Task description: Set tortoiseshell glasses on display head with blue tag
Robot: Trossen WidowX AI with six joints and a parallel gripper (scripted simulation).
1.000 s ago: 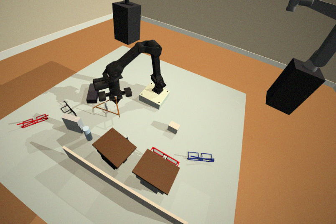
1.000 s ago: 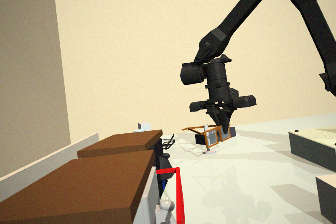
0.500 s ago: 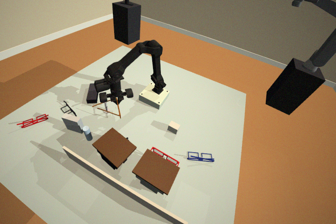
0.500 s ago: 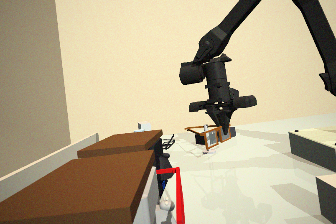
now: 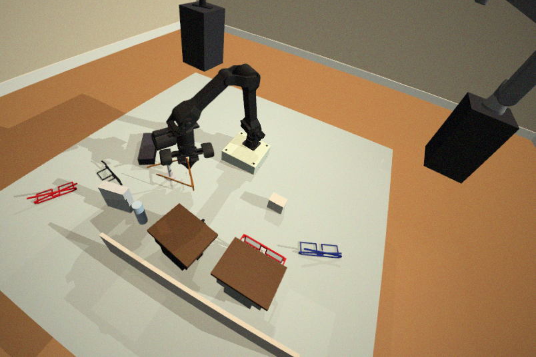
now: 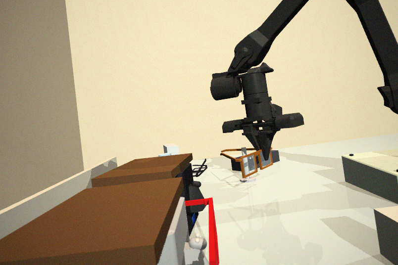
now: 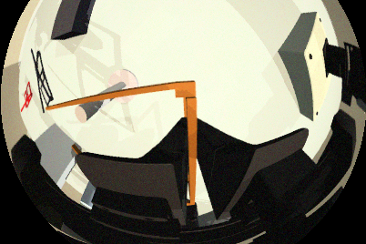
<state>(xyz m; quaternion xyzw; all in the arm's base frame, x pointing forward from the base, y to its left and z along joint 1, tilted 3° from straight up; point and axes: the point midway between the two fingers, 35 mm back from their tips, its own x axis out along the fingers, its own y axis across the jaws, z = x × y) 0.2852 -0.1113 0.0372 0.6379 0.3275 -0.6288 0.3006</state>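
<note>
The orange-brown tortoiseshell glasses [image 5: 191, 173] [image 6: 232, 157] [image 7: 192, 147] hang in the air, temples unfolded and pointing away from the arm's base. My gripper [image 5: 187, 161] [image 6: 264, 155] [image 7: 188, 121] points down and is shut on the top of their front; its exact place along the front is hard to tell. The dark display head [image 6: 196, 198], with the blue tag [image 6: 193, 218], stands under the farther brown board [image 5: 182, 235] [image 6: 142, 165], mostly hidden. The other, pale head [image 6: 197, 243] is under the nearer board [image 5: 250, 272] [image 6: 92, 221], with red glasses [image 6: 213, 228] [image 5: 265, 247] at its face.
A thin stand [image 5: 170, 171] [image 6: 243, 150] with a round base [image 6: 247, 180] is beside the held glasses. A dark block [image 5: 147, 149], black glasses [image 5: 107, 180], a grey box [image 5: 115, 196], a bottle [image 5: 140, 214], a small cube [image 5: 277, 202], blue glasses [image 5: 319, 253] and a long low wall [image 5: 192, 292] stand around.
</note>
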